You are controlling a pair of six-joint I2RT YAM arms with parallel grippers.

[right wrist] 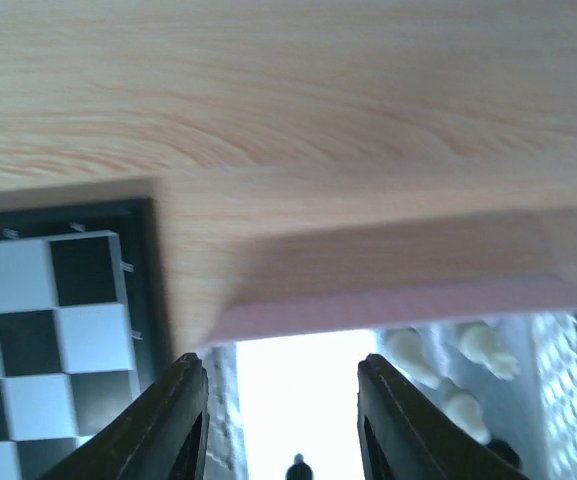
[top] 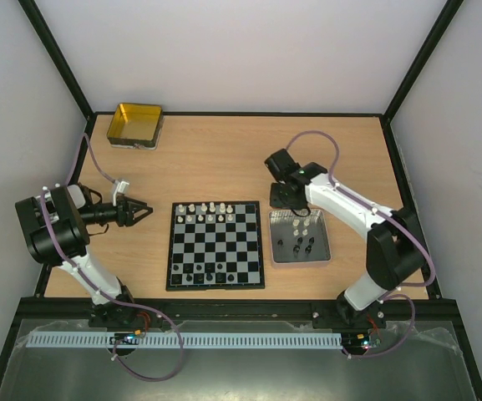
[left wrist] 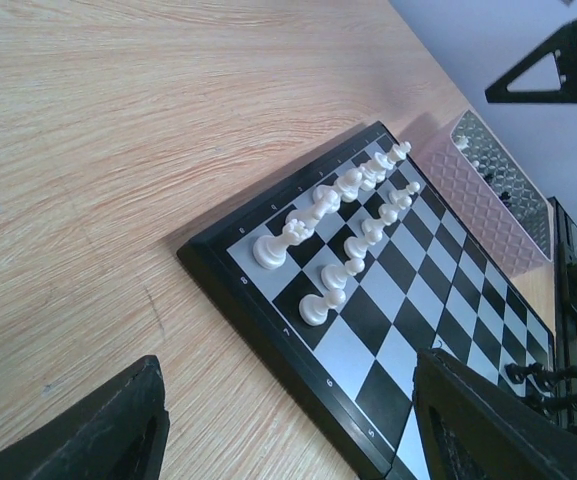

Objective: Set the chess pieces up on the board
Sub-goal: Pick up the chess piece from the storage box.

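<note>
The board [top: 216, 245] lies mid-table with several white chess pieces [top: 210, 211] in its two far rows and several black ones [top: 205, 271] in its near rows. More black and white pieces [top: 301, 235] lie in the silver tray [top: 324, 255] right of the board. My left gripper [top: 143, 212] is open and empty, left of the board. In the left wrist view the board [left wrist: 448, 330] and white pieces [left wrist: 343, 225] lie ahead of its fingertips [left wrist: 118, 425]. My right gripper [top: 284, 200] is open and empty over the tray's far edge [right wrist: 368, 305]; white pieces [right wrist: 468, 350] show there.
A gold-yellow tin [top: 135, 125] stands open at the far left corner of the table. Black frame posts and white walls close in the table on the left, right and back. A black rail runs along the near edge by the arm bases.
</note>
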